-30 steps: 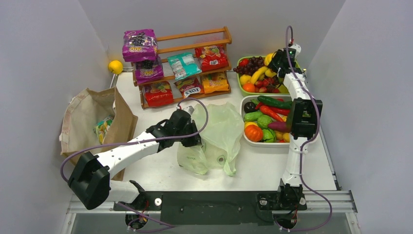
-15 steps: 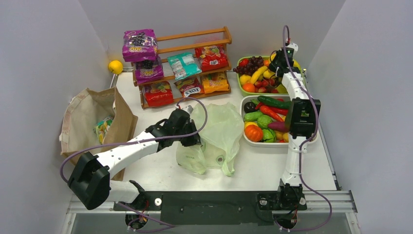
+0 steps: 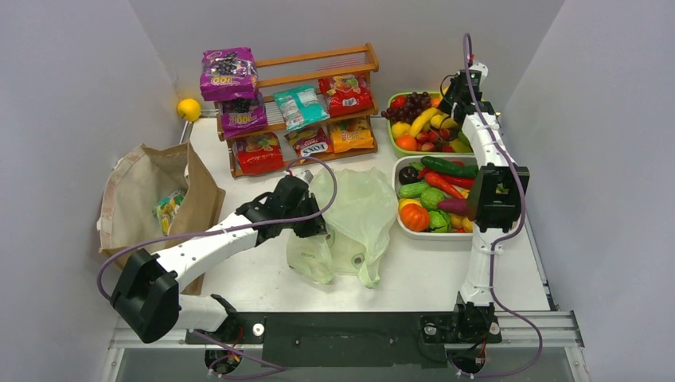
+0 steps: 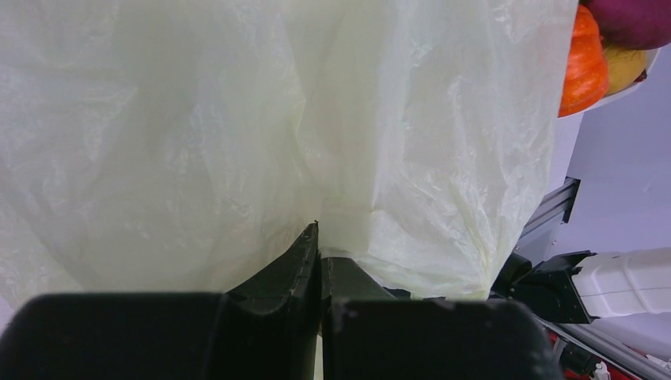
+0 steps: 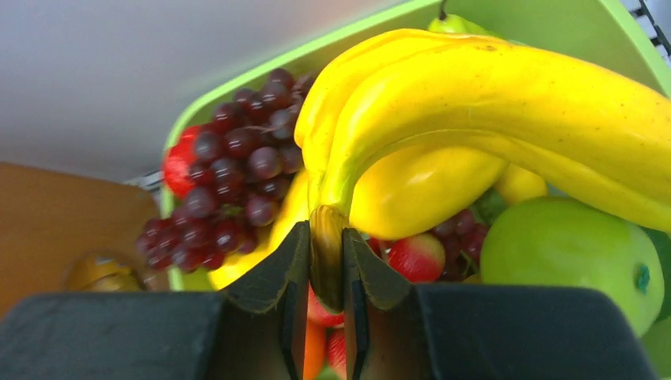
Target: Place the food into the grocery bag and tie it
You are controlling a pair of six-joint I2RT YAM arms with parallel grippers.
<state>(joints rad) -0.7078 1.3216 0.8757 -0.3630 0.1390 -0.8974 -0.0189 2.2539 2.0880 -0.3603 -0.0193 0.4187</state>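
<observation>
Banana bunch (image 5: 475,103): stem end pinched in the right gripper (image 5: 324,237), jaws narrow with only the stem between them. Bunch sits upper right of the top view, over the right end of the green tray (image 3: 396,99). In the wrist view it hangs above the grapes (image 5: 229,182) and a green apple (image 5: 570,253).

Versus a second ago: right gripper (image 3: 455,99) jaws were wider then and are now closed down on the stem. Wrist has shifted slightly up-frame, toward the back wall. Cannot tell if the bunch is clear of the tray.

Grocery bag (image 3: 354,215): centre of the table, left of the white tray (image 3: 446,233) of vegetables. Left gripper (image 3: 312,231) is at its left edge, jaws fully together on a fold of the film; the wrist view shows the fingertips (image 4: 308,245) meeting right at the bag (image 4: 237,119). Bag and left arm have barely moved, a slight drift to the left.

Text: red packet (image 3: 310,143) on the lower shelf of the wooden rack (image 3: 318,60) reads FOX'S. Purple packets (image 3: 229,73) upper left carry yellow print that looks like 100 upside down. Other packets too small to read.

Brown paper bag (image 3: 151,191) at left, unchanged.
</observation>
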